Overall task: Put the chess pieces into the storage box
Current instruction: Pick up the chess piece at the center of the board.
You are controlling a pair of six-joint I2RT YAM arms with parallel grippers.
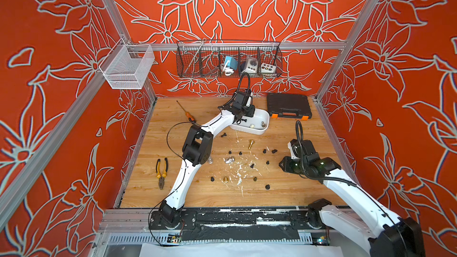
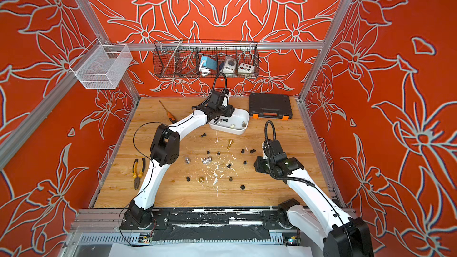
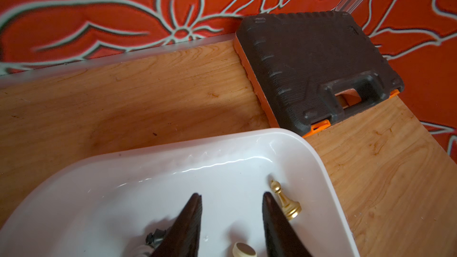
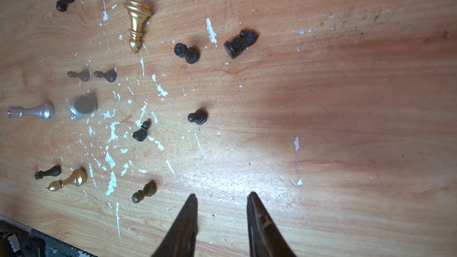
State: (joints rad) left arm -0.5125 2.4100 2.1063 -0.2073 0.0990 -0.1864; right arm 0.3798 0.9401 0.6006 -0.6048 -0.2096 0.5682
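Papering the walls (image 1: 247,8) are orange flowers; wooden table (image 1: 291,194) flecked with white paint (image 1: 239,170); left pincer (image 3: 232,195) spread over the white box (image 3: 173,144); right pincer (image 4: 222,194) spread above bare wood.

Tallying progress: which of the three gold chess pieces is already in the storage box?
The small gold pawn, inside the storage box beside the left gripper. The tall gold piece and shorter gold piece are on the table.

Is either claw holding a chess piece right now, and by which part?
Neither. Left claw open over the storage box, right claw open above the table; both empty.
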